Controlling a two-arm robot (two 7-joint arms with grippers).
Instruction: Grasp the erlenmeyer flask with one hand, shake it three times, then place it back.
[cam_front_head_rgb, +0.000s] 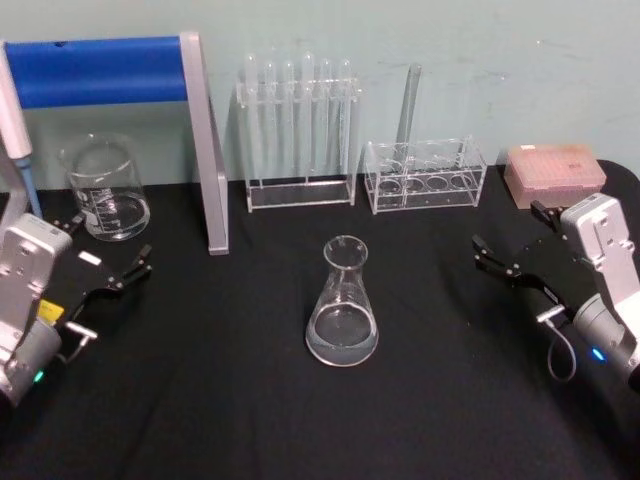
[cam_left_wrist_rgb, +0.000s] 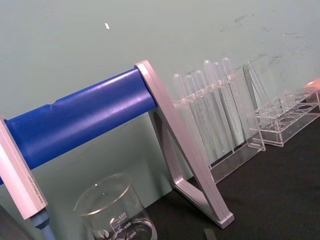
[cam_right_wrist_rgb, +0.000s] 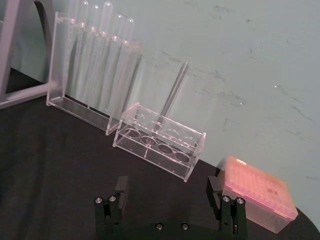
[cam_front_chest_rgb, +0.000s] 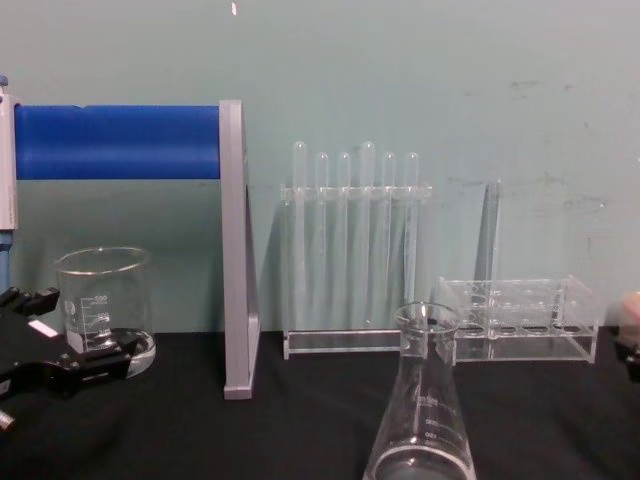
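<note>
Smack in the middle of the black tabletop (cam_front_head_rgb: 220, 400) sits the flask (cam_front_head_rgb: 342, 305), upright, with nothing touching it. Both of my arms are well off to either side of it. Over on the left, my left gripper (cam_front_head_rgb: 108, 248) hangs low above the table with its fingers spread wide and nothing between them. It points roughly at the beaker (cam_front_head_rgb: 105, 190) standing near it toward the back. On the other side, my right gripper (cam_front_head_rgb: 512, 232) is spread apart too and just as empty-handed, with the pink box (cam_front_head_rgb: 555, 172) a little way behind it. Along the back wall, left to right, you get a stand with a blue bar (cam_front_head_rgb: 100, 68), a tall rack of test tubes (cam_front_head_rgb: 298, 135), and a low clear rack (cam_front_head_rgb: 425, 175) with one glass tube standing in it. From chest height the flask looms up close in front of both racks, apart from them.
</note>
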